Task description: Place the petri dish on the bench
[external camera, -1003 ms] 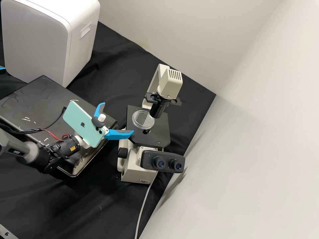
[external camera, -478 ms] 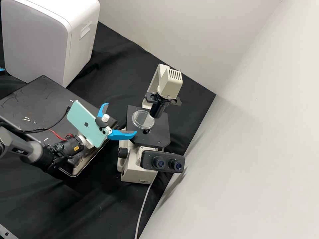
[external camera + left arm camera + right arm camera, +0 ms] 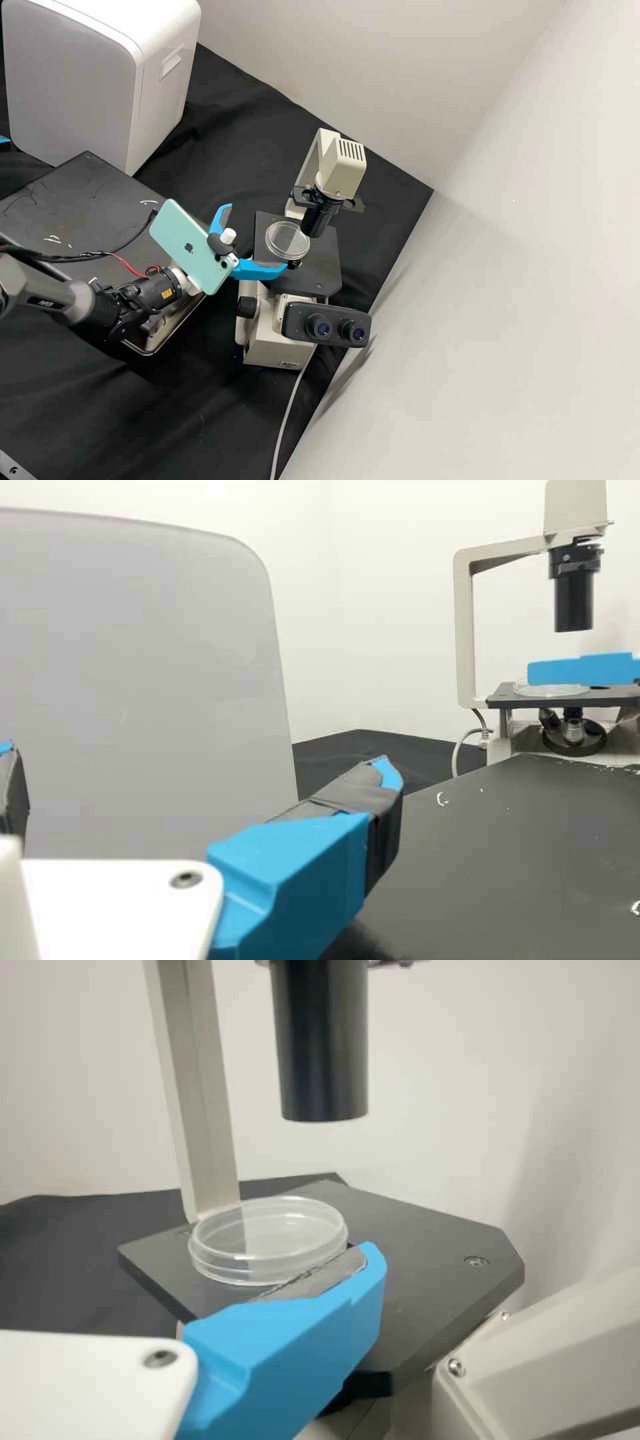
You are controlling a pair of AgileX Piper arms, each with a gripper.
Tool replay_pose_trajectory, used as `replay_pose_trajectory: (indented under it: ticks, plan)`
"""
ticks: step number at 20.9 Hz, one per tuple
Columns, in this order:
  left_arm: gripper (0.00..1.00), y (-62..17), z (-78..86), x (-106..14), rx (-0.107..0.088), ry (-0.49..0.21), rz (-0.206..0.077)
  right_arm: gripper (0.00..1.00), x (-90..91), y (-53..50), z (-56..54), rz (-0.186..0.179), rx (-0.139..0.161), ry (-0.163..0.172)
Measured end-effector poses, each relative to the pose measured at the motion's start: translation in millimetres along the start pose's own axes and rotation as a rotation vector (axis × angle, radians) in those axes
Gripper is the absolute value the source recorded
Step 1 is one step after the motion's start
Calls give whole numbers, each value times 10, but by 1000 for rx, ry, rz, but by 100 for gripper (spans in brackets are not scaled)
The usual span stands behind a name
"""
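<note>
- The petri dish, clear and round, lies flat on the black stage of the microscope. It sits right under the microscope's dark tube, raised above the black bench.
- The right gripper hangs at the side of the microscope's stage that faces the black slab. Its two blue fingers are spread wide and hold nothing.
- One finger lies about level with the stage, its tip close against the dish's near rim. Whether it touches the dish cannot be told.
- The other finger stands clear of the microscope, on the slab side.
- A mint-green phone rides on that gripper's wrist, its camera side facing the microscope.
- The left gripper is well apart from the microscope, with the black slab between them. It sits close up to the white cabinet, fingers parted and nothing between them.
- The black slab lies just beside the microscope, and the white cabinet stands beyond the slab.
</note>
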Motion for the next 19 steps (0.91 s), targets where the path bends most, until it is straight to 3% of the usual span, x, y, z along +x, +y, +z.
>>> replay_pose_trajectory:
  ticks: [2, 6, 12, 19]
  plan:
    - [100, 0, 0, 0, 0, 0, 0, 100, 44, -8, 43, -10, 4, -22]
    - [100, -6, 2, -5, 2, 0, -2, 100, 122, 32, 62, -9, -7, -25]
    - [100, 17, 9, -10, 25, -1, 6, 100, 217, 4, 112, -19, -6, -38]
    - [100, -4, 32, -21, 21, -7, -3, 100, 268, 60, 107, -9, -8, -42]
